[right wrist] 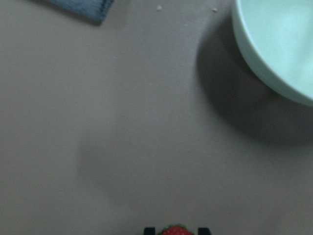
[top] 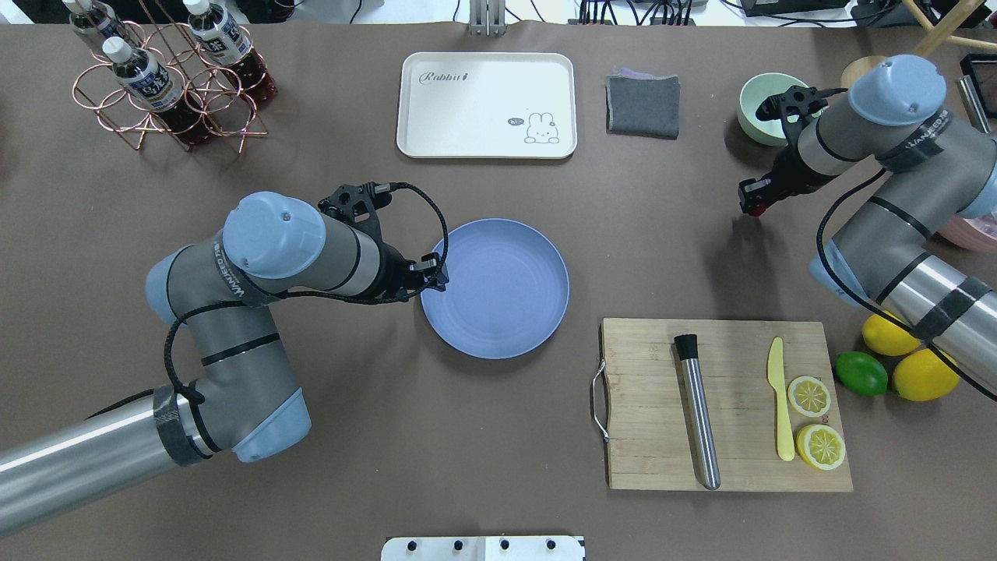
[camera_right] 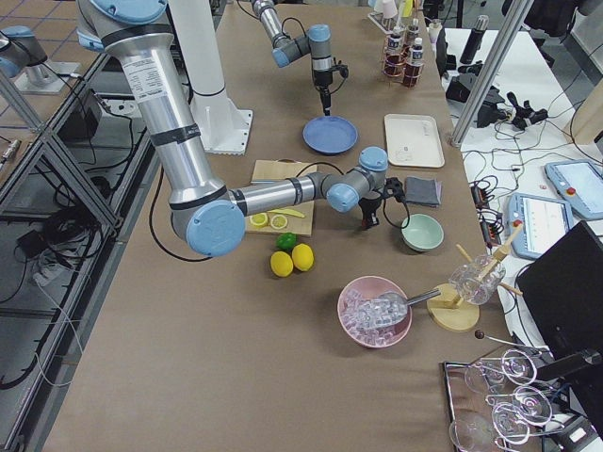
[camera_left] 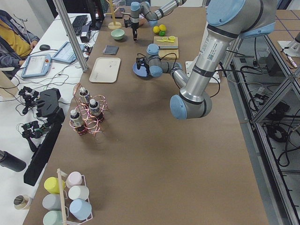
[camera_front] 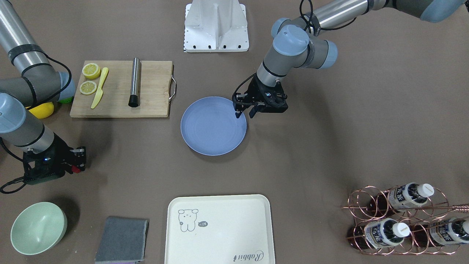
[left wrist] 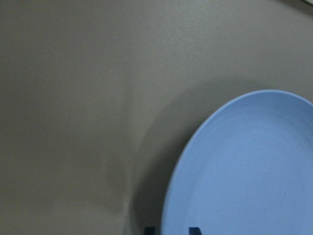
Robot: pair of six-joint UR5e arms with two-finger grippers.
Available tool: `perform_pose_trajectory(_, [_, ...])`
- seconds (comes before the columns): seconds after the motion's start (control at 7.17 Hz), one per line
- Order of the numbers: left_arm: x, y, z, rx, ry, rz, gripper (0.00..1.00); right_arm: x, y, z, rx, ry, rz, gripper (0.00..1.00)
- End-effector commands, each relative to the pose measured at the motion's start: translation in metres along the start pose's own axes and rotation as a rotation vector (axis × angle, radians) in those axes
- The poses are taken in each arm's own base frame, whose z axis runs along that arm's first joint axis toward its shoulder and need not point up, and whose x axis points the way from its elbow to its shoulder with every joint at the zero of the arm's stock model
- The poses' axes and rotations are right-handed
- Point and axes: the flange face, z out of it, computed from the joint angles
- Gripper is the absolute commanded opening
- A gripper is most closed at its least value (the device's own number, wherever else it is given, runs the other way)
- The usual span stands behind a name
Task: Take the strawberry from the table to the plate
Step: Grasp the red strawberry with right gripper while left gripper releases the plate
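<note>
The small red strawberry [camera_front: 76, 169] [right wrist: 174, 230] sits between the fingertips of my right gripper [camera_front: 77, 168] [top: 753, 207], which is shut on it and held just above the brown table [camera_front: 329, 128], close to the mint bowl. The blue-grey plate [camera_front: 213, 125] [top: 498, 288] lies empty at the table's middle. Over its rim on my left side hangs my left gripper [camera_front: 244, 113] [top: 436, 277], open with nothing between the fingers. The left wrist view shows that edge of the plate [left wrist: 244, 171].
A mint-green bowl [camera_front: 38, 227] and a grey cloth [camera_front: 122, 240] lie near the right gripper. The cream tray [camera_front: 219, 229], the cutting board [camera_front: 121, 89] with lemon halves, knife and steel cylinder, lemons and a lime [top: 861, 372], and a bottle rack [camera_front: 403, 220] ring the plate.
</note>
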Motion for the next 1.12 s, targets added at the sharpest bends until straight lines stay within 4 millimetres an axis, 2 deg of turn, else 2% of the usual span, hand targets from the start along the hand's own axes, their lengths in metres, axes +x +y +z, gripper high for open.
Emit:
perform_pose_trajectory(0.0, [-0.037,-0.029,-0.035,0.047,-0.005,0.018,0.97,-0.088,-0.009,-0.036,0.018,-0.071,0.063,0.00])
perform_pose_trajectory(0.14, [-0.064,-0.053,-0.046,0.060,-0.035,0.117,0.97,-0.147,0.000,-0.049,0.011,-0.101,0.090,0.00])
perform_pose_trajectory(0.28, [-0.103,-0.087,-0.067,0.041,-0.063,0.147,0.97,-0.215,0.016,-0.053,0.019,-0.120,0.163,0.00])
perform_pose_trajectory(0.56, [-0.180,-0.125,-0.100,0.030,-0.118,0.234,0.97,-0.347,0.052,-0.035,0.036,-0.111,0.196,0.00])
perform_pose_trajectory(0.7, [-0.199,-0.133,-0.109,0.024,-0.130,0.248,0.97,-0.386,0.055,-0.027,0.031,-0.110,0.207,0.00])
perform_pose_trajectory(0.84, [-0.218,-0.138,-0.118,0.021,-0.144,0.263,0.97,-0.403,0.058,-0.004,0.034,-0.080,0.229,0.00])
perform_pose_trajectory(0.98, [-0.221,-0.138,-0.121,0.017,-0.143,0.276,0.97,-0.409,0.061,0.005,0.046,-0.062,0.222,0.00])
